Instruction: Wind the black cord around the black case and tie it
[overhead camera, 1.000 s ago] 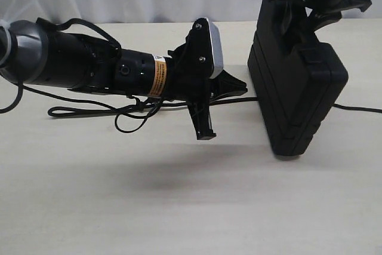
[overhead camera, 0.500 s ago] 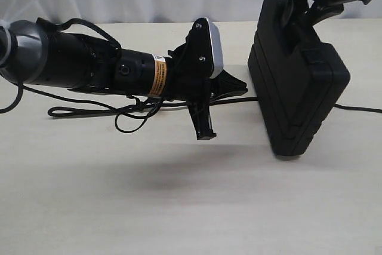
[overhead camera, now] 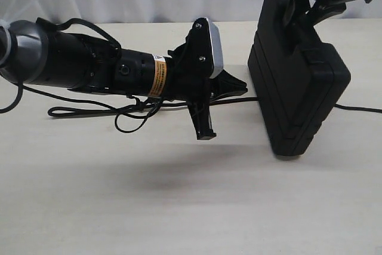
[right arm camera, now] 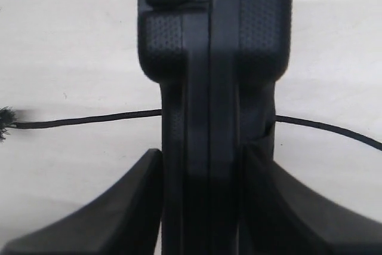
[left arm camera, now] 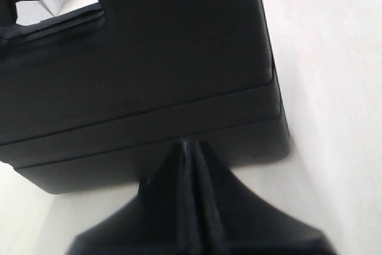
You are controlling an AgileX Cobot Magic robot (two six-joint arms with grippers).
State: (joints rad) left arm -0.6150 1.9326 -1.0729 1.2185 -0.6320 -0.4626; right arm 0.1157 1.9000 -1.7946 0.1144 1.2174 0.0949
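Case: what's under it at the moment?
The cord crosses the table beneath the case, showing on both sides. The stretch underneath is covered, so whether the case pins it cannot be told.

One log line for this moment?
left hand: shut, beside black case | right hand: gripping black case, held on end | black cord: on table, passing under case, not wrapped

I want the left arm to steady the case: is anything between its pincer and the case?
Nothing visible. The shut left pincer points at the case over a short gap; the cord lies lower, on the table.
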